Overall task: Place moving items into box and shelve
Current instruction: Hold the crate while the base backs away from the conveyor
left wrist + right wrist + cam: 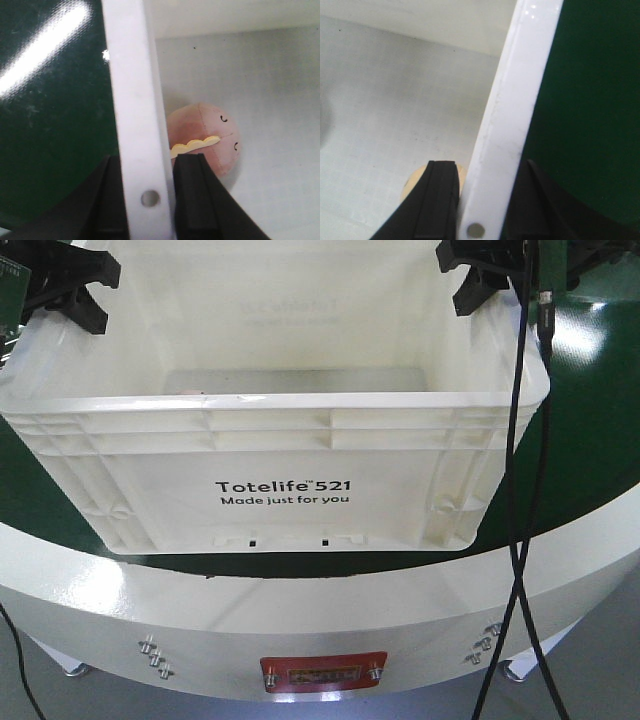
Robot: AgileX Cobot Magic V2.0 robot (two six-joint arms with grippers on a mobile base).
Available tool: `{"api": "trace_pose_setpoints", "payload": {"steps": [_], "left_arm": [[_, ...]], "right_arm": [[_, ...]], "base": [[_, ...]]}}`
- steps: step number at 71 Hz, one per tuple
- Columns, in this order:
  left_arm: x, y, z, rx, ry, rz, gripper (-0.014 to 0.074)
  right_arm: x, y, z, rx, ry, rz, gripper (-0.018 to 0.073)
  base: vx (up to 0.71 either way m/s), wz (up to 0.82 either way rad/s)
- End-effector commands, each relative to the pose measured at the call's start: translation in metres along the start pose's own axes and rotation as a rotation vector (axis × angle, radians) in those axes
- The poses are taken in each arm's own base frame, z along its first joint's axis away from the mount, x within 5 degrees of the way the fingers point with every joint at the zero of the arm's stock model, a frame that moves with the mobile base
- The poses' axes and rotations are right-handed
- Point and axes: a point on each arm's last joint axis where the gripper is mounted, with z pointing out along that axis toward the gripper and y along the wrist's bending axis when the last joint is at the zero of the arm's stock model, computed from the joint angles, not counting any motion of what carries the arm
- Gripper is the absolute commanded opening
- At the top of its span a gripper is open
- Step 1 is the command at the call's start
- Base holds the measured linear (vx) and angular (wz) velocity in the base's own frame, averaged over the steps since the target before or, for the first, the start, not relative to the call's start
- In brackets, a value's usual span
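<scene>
Looking over the scene, I see the box (280, 455) held above the green table (595, 440), with its printed side facing the front camera. Two black cables (515, 540) hang down across the box's right corner and over the table's white edge. A red plate (322, 673) is fixed to that edge, with small bolts (155, 652) to either side of it.

The left gripper (148, 160) straddles the left wall of the box, one finger outside over the green surface and one inside. Both fingers press against the rim, so it is clenched on the wall. The right gripper (487, 167) is clamped the same way on the right wall.

The pink ball (210, 140) lies on the box floor, right beside the left gripper's inner finger (195, 200), which covers its lower left part. A scalloped yellow band and small black marks show on its side. A beige ball (412, 182) also lies inside the box, but the right gripper's inner finger (437, 200) hides most of it and only a pale curved edge shows.

From the front, the near wall blocks most of the box floor, and I cannot clearly make out either ball there. Both grippers are cut off at the top of that view.
</scene>
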Motion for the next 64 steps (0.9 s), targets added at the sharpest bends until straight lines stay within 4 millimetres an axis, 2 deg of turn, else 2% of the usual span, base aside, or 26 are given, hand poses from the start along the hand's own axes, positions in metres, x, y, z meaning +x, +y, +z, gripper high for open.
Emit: {"api": "trace_pose_setpoints", "payload": {"steps": [1,64], "left_arm": [[-0.0095,-0.0243,-0.041,0.172,-0.215,-0.011,-0.002],[-0.0095,-0.0243,-0.041,0.172,-0.215,-0.011,-0.0017]], "right_arm": [[-0.0089,0.0257,-0.0445,-0.164,-0.214,-0.021,-0.0012],[-0.0089,0.0257,-0.0445,-0.164,-0.214,-0.021,-0.0012]], "base": [[-0.03,0.0],[-0.08,0.07]]}}
